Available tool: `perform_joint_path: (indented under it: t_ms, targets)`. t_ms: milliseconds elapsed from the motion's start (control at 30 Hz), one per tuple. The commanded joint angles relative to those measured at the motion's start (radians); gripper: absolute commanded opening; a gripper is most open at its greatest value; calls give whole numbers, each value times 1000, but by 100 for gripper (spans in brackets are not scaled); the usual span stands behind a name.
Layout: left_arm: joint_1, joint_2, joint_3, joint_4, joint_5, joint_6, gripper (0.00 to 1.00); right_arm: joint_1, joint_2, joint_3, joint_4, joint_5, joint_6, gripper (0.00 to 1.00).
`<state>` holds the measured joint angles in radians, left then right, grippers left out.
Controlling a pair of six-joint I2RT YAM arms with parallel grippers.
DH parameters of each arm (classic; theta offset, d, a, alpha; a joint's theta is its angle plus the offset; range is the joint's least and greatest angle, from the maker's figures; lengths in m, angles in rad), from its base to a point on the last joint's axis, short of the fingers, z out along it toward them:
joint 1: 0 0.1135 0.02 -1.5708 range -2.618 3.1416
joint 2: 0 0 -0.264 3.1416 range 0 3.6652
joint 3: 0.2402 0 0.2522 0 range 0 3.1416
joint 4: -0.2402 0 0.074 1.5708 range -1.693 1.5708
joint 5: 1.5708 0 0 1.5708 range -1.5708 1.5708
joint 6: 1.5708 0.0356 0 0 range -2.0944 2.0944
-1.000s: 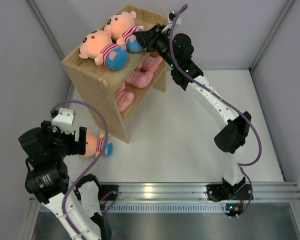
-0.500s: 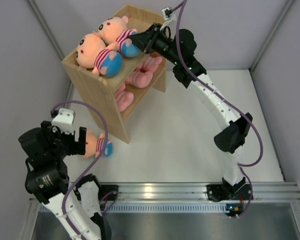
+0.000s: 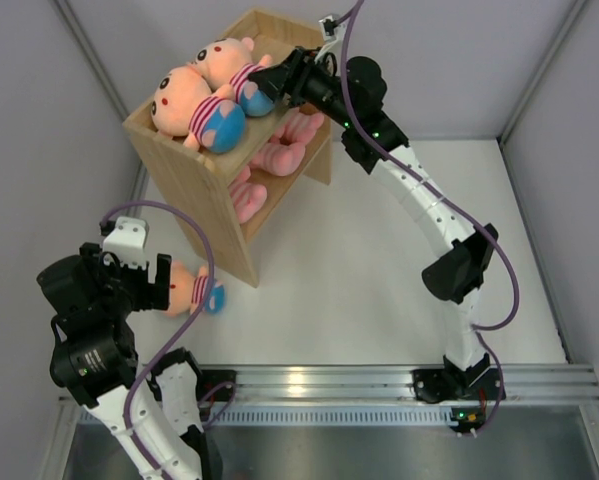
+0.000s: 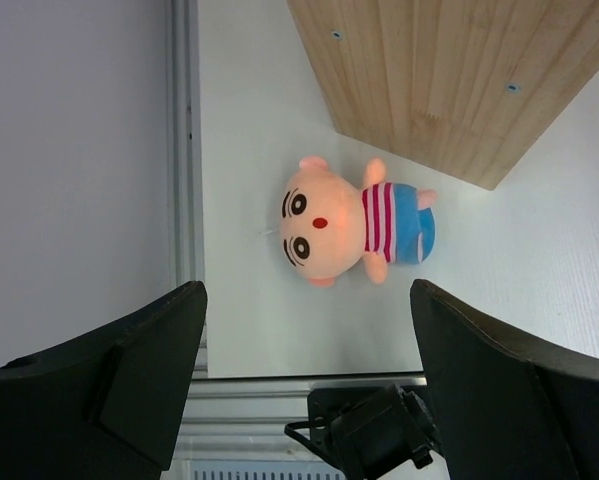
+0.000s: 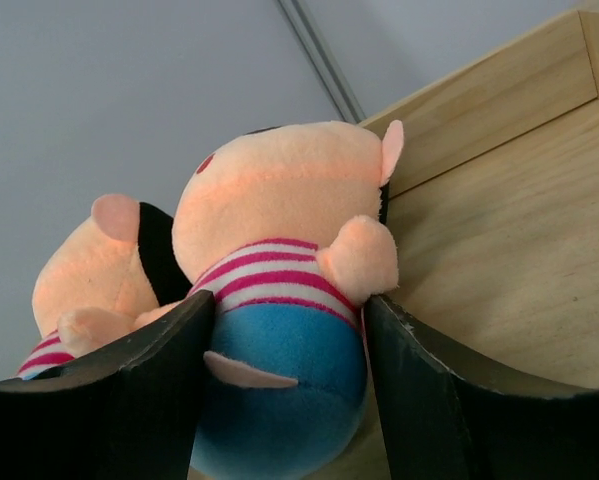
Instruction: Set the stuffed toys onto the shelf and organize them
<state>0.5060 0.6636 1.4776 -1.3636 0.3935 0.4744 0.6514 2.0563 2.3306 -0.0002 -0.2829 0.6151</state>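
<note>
Atop the shelf (image 3: 189, 185), right gripper (image 3: 275, 82) is releasing a toy (image 3: 234, 60), seemingly settling it; next it should let go fully, then wide-open left gripper (image 4: 304, 312) takes the table toy (image 4: 344, 220)

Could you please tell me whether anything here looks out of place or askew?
Yes: one stuffed toy lies face-up on the table beside the shelf rather than on it, under the open left tool. On top, the front toy and rear toy lie tipped over, the rear one being released by the right tool.
</note>
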Motion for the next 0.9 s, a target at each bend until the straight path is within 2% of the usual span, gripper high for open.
perform_joint_path:
  t_ms: [0, 167, 233, 300, 500, 667, 867]
  targets:
    - [-1, 13, -17, 23, -25, -6, 89, 5, -28, 42, 3, 7, -54, 62]
    - [-3, 25, -154, 86, -129, -10, 89, -4, -62, 35, 15, 10, -87, 76]
    - [-3, 47, -218, 101, -146, 7, 89, -15, -83, 26, 38, -1, -94, 79]
    - [-1, 59, -256, 119, -150, 16, 88, -19, -102, 13, 72, -9, -98, 86]
    - [-3, 109, -398, 179, -160, 32, 89, -41, -143, -7, 100, -30, -120, 89]
    - [2, 172, -562, 291, -212, 9, 86, -65, -199, -95, 160, -53, -121, 89]
    - [5, 218, -674, 440, -163, 61, 87, -67, -231, -128, 164, -64, -173, 89]
